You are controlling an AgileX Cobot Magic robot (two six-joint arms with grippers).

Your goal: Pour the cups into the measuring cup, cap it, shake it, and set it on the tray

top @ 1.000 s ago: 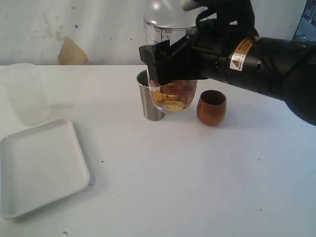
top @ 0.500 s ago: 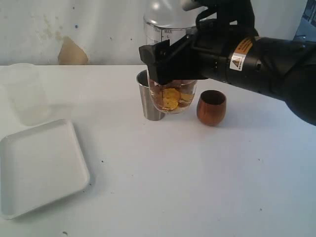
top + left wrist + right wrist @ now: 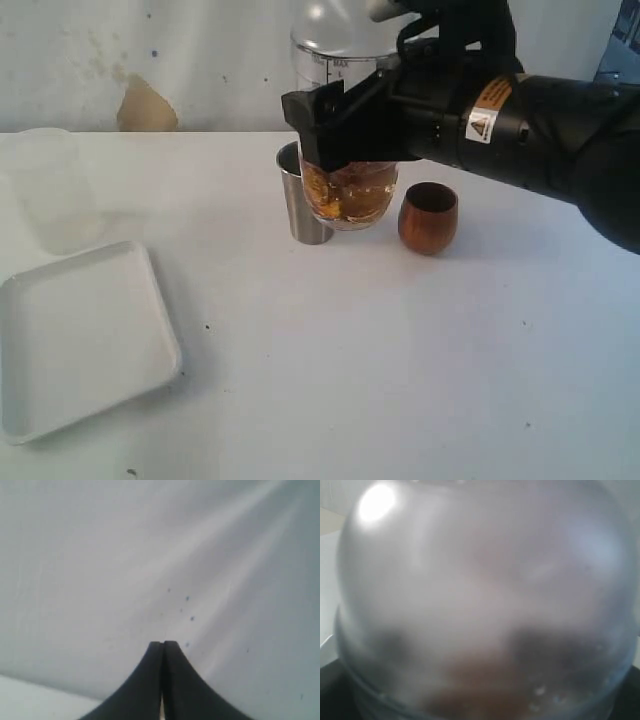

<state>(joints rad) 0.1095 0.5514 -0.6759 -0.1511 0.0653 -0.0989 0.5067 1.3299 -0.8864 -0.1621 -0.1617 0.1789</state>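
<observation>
My R gripper [image 3: 350, 135] clamps the capped measuring cup [image 3: 345, 198] mid-air, just in front of steel tumbler [image 3: 293, 200]. Shake w/ short strokes, firm squeeze (lid [image 3: 330, 25] could pop). L gripper [image 3: 162, 680] pressed shut, rising fast.

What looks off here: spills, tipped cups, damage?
No spill on the table. The steel tumbler and wooden cup stand upright, and the tray lies flat. The right gripper clamps the measuring cup; its amber liquid looks churned but contained. Only oddities: a brown stain on the back wall and a few dark specks on the table.
</observation>
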